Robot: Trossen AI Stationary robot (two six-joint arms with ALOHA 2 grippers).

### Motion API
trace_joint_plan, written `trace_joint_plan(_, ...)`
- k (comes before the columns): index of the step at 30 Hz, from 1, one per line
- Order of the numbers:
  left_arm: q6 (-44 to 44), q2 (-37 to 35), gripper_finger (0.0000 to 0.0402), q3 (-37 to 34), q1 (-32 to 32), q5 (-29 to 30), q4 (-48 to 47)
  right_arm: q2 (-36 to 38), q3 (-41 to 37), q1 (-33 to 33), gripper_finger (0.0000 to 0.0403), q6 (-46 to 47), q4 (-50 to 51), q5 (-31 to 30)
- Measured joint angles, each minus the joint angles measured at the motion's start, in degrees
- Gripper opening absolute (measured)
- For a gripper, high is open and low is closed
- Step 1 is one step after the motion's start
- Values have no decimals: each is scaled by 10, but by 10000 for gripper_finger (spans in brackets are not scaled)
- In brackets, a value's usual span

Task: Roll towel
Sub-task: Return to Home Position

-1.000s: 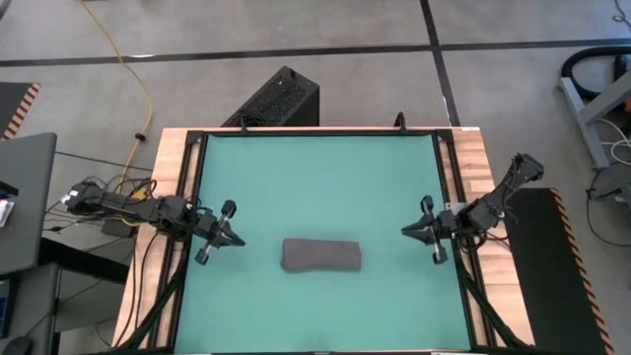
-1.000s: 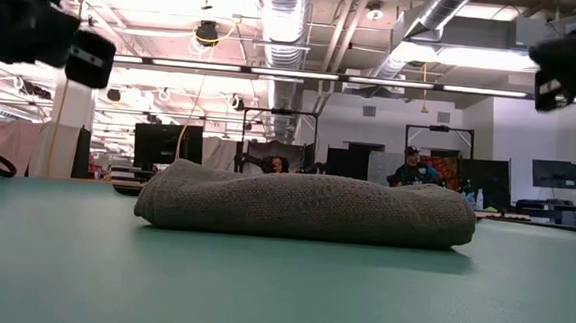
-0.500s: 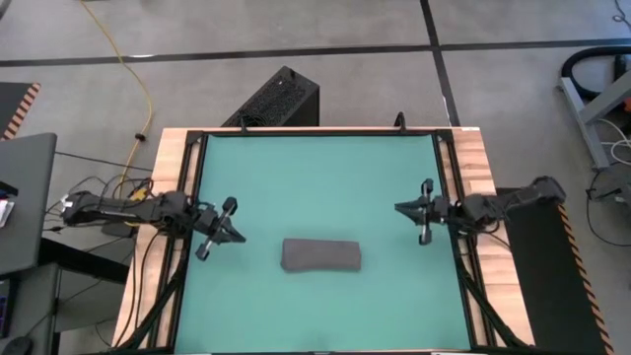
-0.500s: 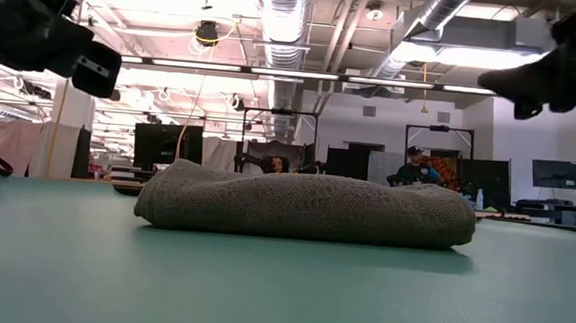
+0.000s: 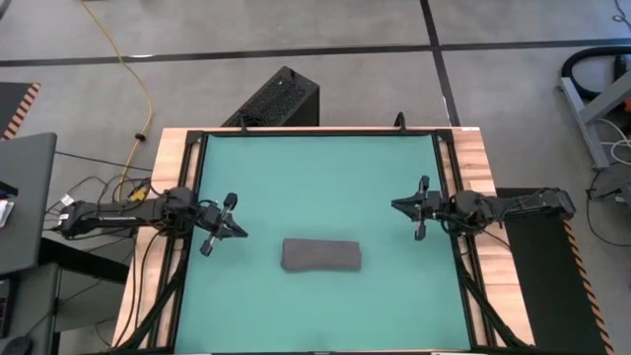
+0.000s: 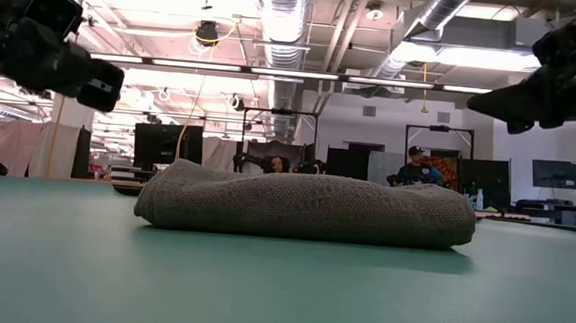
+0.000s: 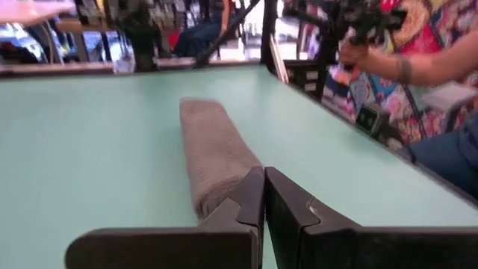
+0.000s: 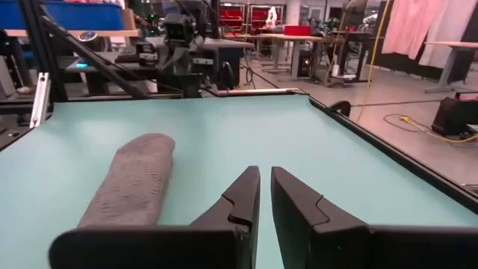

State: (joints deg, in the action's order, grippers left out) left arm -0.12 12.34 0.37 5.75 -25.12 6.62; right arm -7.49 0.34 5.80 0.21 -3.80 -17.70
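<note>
From above, one towel (image 5: 321, 255) lies rolled into an oblong bundle on the green table (image 5: 315, 163). It sits nearer the lower rim and well apart from every edge, with bare mat all round. Two grippers hang just inside the side rims, the left gripper (image 5: 238, 231) and the right gripper (image 5: 396, 206), both well apart from the roll.

At table height, the single towel (image 6: 305, 205) rests flat, and both arms sit high in the upper corners.

The left wrist view shows its fingers (image 7: 246, 202) pressed together, empty, with the towel (image 7: 213, 149) ahead.

The right wrist view shows its fingers (image 8: 243, 196) nearly meeting and holding nothing, with the towel (image 8: 131, 183) beyond.
</note>
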Motion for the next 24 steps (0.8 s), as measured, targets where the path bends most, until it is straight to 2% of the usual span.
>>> trace_joint_plan(6,6,0,0,0,0,17,-16,0,0,-8,61,23,0,-31)
trace_joint_plan(15,-55,0,0,0,0,113,-25,0,0,-15,61,30,1,-32)
trace_joint_plan(24,-54,0,0,0,0,176,-34,0,0,-15,61,29,1,-32)
